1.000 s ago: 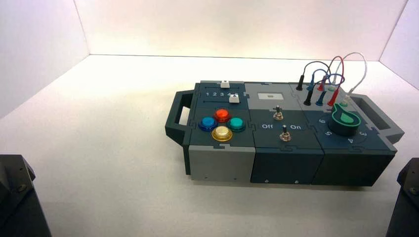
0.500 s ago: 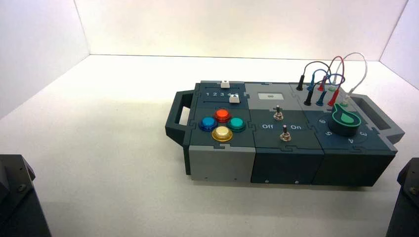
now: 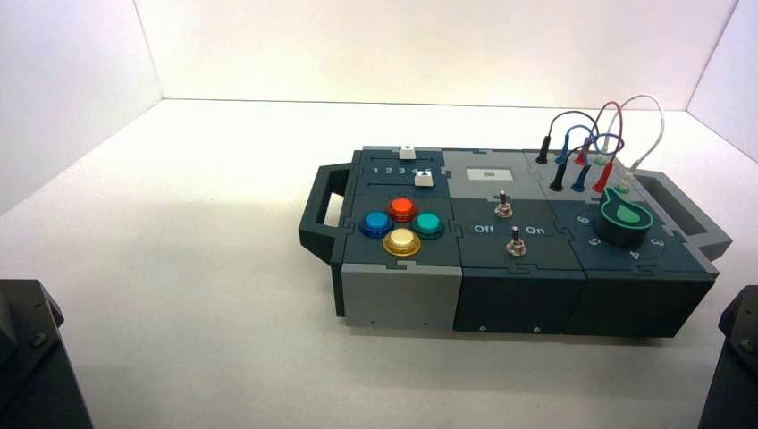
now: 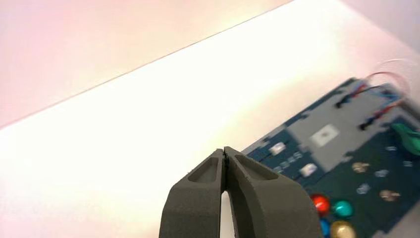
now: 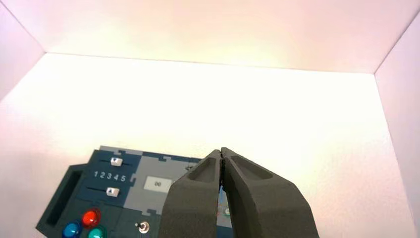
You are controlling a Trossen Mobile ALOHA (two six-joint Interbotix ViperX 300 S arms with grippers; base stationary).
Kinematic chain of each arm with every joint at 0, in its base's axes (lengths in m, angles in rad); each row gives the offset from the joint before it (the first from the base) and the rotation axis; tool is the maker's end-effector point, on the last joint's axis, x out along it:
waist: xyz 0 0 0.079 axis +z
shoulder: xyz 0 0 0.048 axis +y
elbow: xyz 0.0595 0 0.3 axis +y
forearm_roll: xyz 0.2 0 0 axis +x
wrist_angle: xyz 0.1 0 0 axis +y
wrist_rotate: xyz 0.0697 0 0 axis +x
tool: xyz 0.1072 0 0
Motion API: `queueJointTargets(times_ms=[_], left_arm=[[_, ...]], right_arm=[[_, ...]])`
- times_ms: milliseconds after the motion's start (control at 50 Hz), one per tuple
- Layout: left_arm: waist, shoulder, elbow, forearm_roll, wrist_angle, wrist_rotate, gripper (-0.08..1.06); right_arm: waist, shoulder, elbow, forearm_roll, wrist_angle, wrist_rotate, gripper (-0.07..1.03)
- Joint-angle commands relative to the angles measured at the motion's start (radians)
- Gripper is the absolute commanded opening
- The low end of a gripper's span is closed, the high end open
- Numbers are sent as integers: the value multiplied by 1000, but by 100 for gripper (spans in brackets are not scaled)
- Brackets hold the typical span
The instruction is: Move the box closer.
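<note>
The box [image 3: 518, 299] lies on the white table, right of centre, its long side facing me. It has a handle at the left end [image 3: 317, 214] and one at the right end [image 3: 684, 210]. On top are coloured push buttons [image 3: 401, 225], two toggle switches [image 3: 509, 225], a green dial [image 3: 623, 219] and looped wires [image 3: 594, 134]. My left gripper [image 4: 224, 150] is shut and empty, held above the table, left of and short of the box [image 4: 341, 144]. My right gripper [image 5: 221, 150] is shut and empty, in front of the box [image 5: 131, 198].
White walls enclose the table at the back and on both sides. The left arm [image 3: 31, 357] and the right arm [image 3: 737, 357] sit at the near corners. Bare table surface [image 3: 197, 268] lies left of and in front of the box.
The small display on the box's grey panel shows different marks than a second ago. The box has not moved.
</note>
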Motion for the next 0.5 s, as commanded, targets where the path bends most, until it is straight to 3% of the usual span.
queueJointTargets(times_ms=[20, 180, 500], left_arm=[[58, -32, 17, 0, -31, -2, -3], [95, -43, 23, 2, -57, -2, -3], [98, -100, 37, 2, -46, 2, -3]], right_arm=[[6, 0, 11, -2, -37, -3, -2], [6, -26, 49, -9, -89, -3, -2], [6, -38, 72, -20, -124, -3, -2]])
